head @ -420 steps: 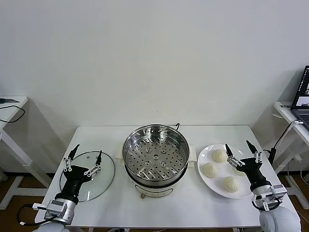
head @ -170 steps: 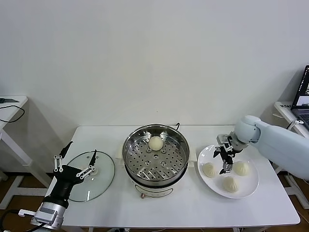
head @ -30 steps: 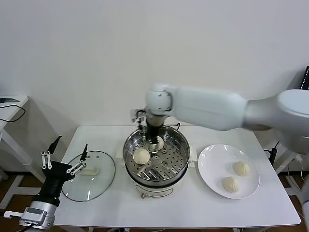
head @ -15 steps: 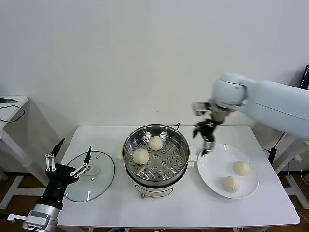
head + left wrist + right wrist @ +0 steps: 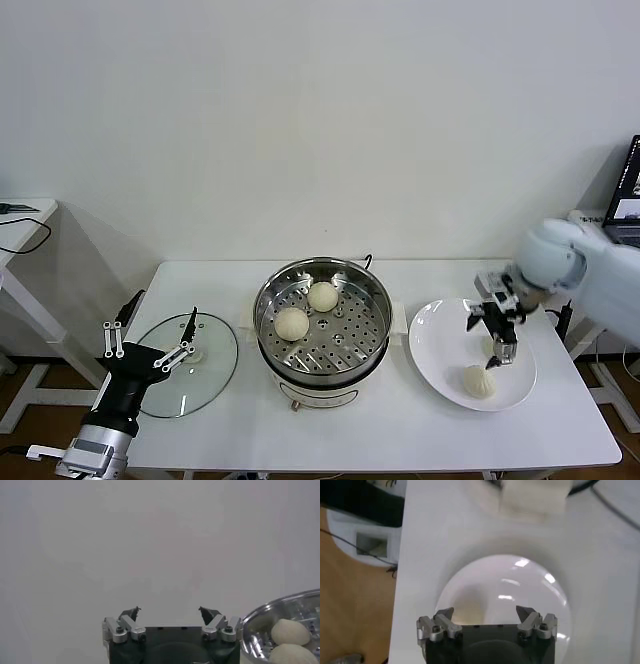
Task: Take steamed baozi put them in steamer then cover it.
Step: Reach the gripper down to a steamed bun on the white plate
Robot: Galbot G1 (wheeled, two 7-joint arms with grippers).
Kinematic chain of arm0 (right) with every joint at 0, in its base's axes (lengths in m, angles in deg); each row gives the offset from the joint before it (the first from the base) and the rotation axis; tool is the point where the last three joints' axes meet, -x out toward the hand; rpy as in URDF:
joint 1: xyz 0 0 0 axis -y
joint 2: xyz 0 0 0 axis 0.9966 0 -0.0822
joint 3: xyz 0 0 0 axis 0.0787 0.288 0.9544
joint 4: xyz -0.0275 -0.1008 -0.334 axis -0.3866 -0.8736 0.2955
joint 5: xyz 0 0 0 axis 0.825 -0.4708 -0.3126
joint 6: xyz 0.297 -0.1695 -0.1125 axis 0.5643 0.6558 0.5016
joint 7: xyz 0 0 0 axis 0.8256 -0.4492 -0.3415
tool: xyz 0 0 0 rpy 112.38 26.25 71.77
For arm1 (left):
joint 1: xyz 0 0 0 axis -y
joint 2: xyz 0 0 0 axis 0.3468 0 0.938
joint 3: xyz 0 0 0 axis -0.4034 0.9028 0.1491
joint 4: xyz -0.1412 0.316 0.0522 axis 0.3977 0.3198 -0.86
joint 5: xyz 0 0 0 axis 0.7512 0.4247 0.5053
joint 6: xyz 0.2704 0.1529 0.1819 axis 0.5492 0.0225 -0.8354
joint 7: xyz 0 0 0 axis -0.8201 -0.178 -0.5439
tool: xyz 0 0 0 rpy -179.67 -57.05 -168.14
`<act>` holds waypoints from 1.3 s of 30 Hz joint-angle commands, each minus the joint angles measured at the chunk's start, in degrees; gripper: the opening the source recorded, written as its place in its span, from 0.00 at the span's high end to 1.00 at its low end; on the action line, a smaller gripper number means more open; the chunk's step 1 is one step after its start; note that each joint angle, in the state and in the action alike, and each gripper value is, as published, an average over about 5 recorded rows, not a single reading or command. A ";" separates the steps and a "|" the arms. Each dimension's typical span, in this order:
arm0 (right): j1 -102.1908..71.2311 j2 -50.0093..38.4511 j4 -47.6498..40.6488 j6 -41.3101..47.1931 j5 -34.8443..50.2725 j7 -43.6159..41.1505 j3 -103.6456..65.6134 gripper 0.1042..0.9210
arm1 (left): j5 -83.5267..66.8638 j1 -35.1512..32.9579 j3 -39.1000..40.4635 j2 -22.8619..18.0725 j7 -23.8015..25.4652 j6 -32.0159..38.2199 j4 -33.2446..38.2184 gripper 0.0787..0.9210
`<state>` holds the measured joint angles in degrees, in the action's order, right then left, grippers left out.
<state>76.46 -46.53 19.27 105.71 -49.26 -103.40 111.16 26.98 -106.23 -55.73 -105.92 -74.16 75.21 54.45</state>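
The steamer stands mid-table with two steamed baozi on its perforated tray, one at the back and one at the left. Both also show in the left wrist view beside the steamer rim. On the white plate lies one baozi; another is mostly hidden behind my right gripper, which hangs open just above it, holding nothing. In the right wrist view the right gripper spreads over the plate. My left gripper waits open above the lid.
The round glass lid with its white knob lies flat on the table left of the steamer. A laptop sits on a side table at the far right. The steamer's white side handle nearly meets the plate.
My right arm left the steamer, where it set down a second baozi, and swung right and down to the plate. The left gripper shifted only slightly.
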 commanded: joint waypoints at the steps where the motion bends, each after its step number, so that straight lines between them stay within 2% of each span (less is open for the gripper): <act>1: -15.61 -1.15 -3.10 -2.89 -6.97 1.22 -11.10 0.12 | 0.23 -0.06 0.21 -0.17 -0.03 -0.06 -0.05 0.12; 13: -20.02 4.02 -8.21 -2.75 -8.68 3.71 -16.30 0.12 | 0.22 0.36 0.11 -0.14 0.03 -0.10 -0.82 0.12; 32: -23.99 5.16 -8.78 -2.93 -9.62 2.89 -19.23 0.12 | 0.37 0.95 0.39 -0.28 -0.04 -0.23 -1.51 0.12; 36: -24.14 5.25 -8.71 -2.90 -9.77 2.81 -19.47 0.15 | 0.42 0.94 0.44 -0.29 -0.05 -0.21 -1.48 0.12; 39: -24.19 5.26 -8.74 -2.89 -9.85 2.82 -19.66 0.22 | 0.43 0.92 0.42 -0.29 -0.04 -0.18 -1.46 0.12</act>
<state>53.34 -41.53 10.89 102.92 -58.76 -100.61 92.42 27.38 -105.29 -55.31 -106.20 -74.22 75.01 52.97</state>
